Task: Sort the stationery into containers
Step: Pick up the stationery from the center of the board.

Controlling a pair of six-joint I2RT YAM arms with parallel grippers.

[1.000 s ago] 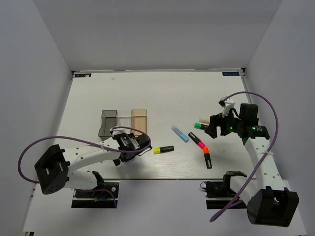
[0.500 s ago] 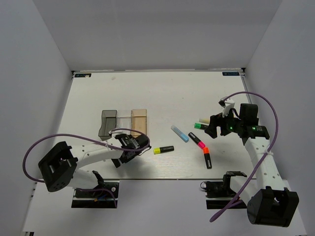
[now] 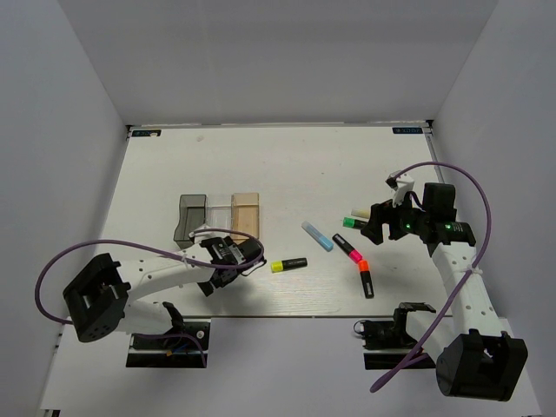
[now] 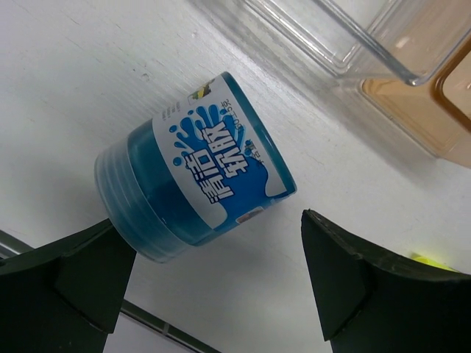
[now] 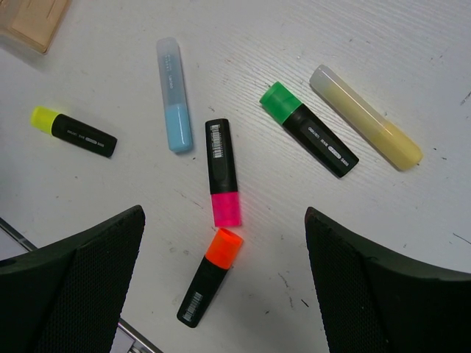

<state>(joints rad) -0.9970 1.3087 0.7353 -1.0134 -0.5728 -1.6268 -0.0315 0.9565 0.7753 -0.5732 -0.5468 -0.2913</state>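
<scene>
A small blue jar with a white label lies on its side on the table just ahead of my open left gripper [image 4: 217, 287], between its fingers' line and the clear tray [image 4: 331, 37]; in the top view the left gripper [image 3: 236, 253] hides it. The dark grey tray [image 3: 189, 217], clear tray [image 3: 219, 213] and tan tray [image 3: 246, 211] adjoin. The yellow [image 3: 289, 264], pink [image 5: 223, 173], orange [image 5: 210, 276] and green [image 5: 309, 129] highlighters and the light-blue marker [image 5: 172, 95] lie loose. My right gripper [image 5: 224, 283] is open above the orange and pink ones.
A pale yellow translucent marker [image 5: 366, 118] lies beside the green highlighter. The tan tray's corner [image 5: 29, 18] shows at the right wrist view's top left. The table's near edge runs just behind both grippers.
The left arm shifted slightly and came back, its gripper staying by the near end of the trays. The right arm and the pens have not moved.
</scene>
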